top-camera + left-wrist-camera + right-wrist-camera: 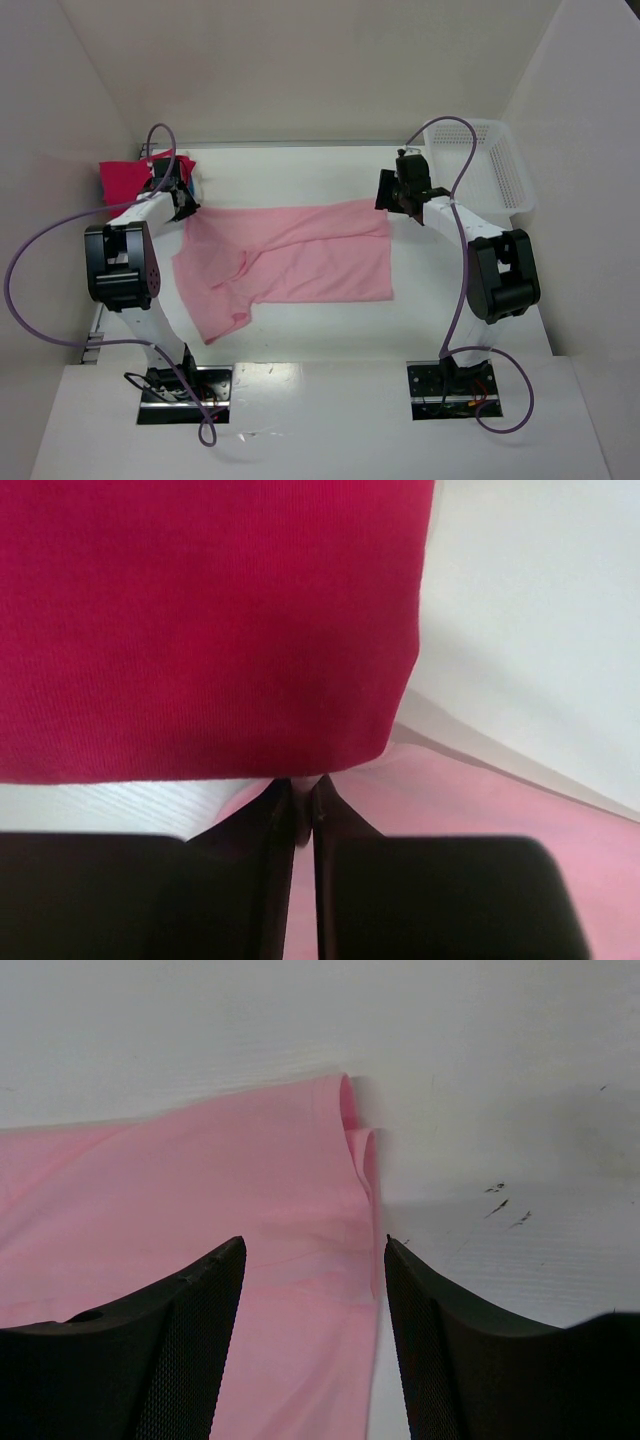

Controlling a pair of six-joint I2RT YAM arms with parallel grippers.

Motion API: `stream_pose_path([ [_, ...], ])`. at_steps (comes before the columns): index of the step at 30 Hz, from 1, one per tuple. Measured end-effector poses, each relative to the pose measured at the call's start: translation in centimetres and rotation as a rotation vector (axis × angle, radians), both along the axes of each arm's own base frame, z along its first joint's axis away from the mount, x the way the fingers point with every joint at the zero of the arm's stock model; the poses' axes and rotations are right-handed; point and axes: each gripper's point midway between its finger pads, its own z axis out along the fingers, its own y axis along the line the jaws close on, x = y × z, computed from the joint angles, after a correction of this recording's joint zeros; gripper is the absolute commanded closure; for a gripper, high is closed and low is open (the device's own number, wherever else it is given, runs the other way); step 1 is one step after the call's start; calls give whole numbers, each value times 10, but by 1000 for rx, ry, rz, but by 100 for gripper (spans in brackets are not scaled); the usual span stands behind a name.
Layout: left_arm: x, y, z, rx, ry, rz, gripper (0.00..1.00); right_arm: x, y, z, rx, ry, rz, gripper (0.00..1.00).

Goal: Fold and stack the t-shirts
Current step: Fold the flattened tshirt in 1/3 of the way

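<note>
One pink t-shirt (300,255) sits (pinched) in left gripper (303,790).

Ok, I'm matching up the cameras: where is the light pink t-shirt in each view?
Top external: light pink t-shirt spread mid-table.
Left wrist: lower right, below the magenta shirt.
Right wrist: left and centre.
Shared landmark: white table.

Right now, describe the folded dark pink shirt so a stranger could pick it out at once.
Look to the far left corner of the white table, just behind the left gripper. The dark pink shirt lies there as a small folded block. Its deep magenta and compact fold set it apart from the pale pink shirt spread across the middle.
</note>
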Motion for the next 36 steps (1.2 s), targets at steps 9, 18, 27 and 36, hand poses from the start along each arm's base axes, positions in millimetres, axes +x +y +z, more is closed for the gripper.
stream_pose_path([
  [9,20,4,-1,20,-32,-12,100,0,0,0,-3,0,2,36],
  [18,28,5,2,13,-65,-19,100,-5,1,-7,1,18,10,68],
  [27,32,1,2,-8,-75,-36,100,-17,3,-53,-1,147,5,69],
  [36,37,-3,-2,-33,-76,-57,99,-32,20,-69,-7,208,28,41],
])
